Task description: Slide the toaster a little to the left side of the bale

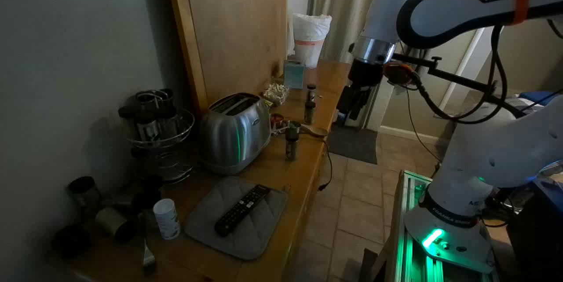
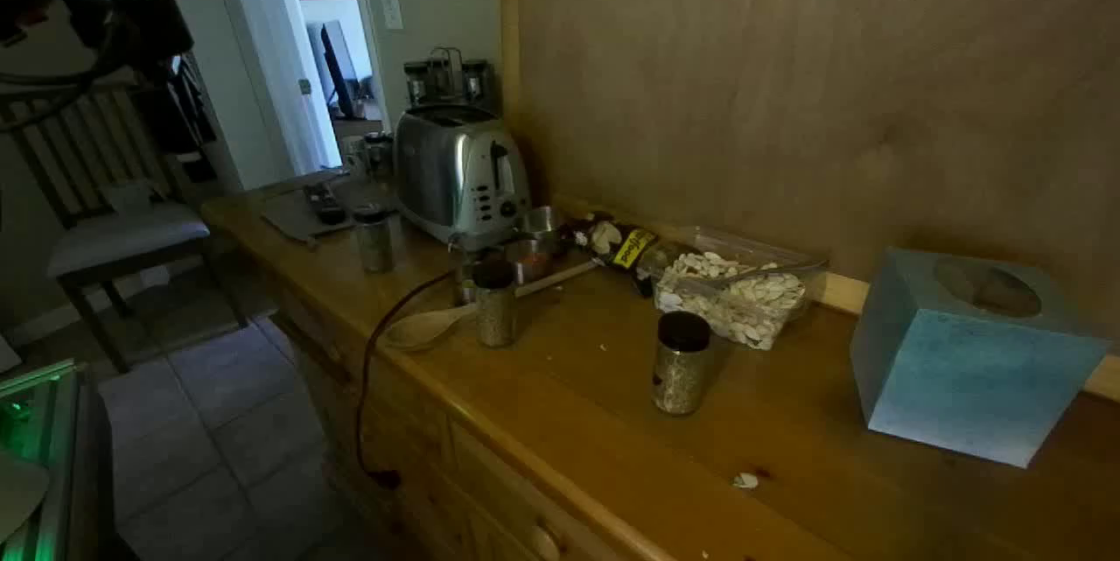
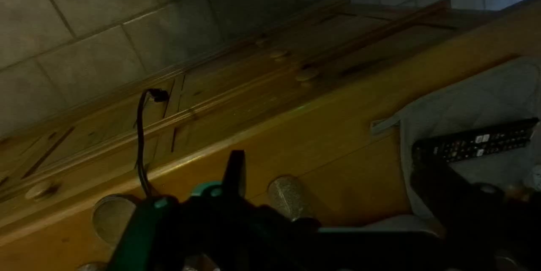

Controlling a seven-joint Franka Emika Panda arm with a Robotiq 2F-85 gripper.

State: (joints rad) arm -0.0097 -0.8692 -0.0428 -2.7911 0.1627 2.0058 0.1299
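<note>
Brown wood forms the worktop [image 2: 569,403]; toward its back stands the chrome toaster [image 1: 237,139], probably to free the front; the tool [image 1: 349,111] hangs well apart from it, jaws parted, empty, presumably to clear the jars [image 2: 496,312].

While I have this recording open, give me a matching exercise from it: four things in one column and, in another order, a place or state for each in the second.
Things
1. Shiny chrome toaster with rounded sides
2. Slim black remote control with buttons
3. Blue cube-shaped box
4. Thin dark power cord with a plug

Places and states
A. Has a rounded opening in its top face
B. Stands upright, dark slots on top
C. Hangs over an edge of the light-brown wooden counter
D. Lies on a grey quilted mat

Pairs: 1-B; 2-D; 3-A; 4-C
</note>
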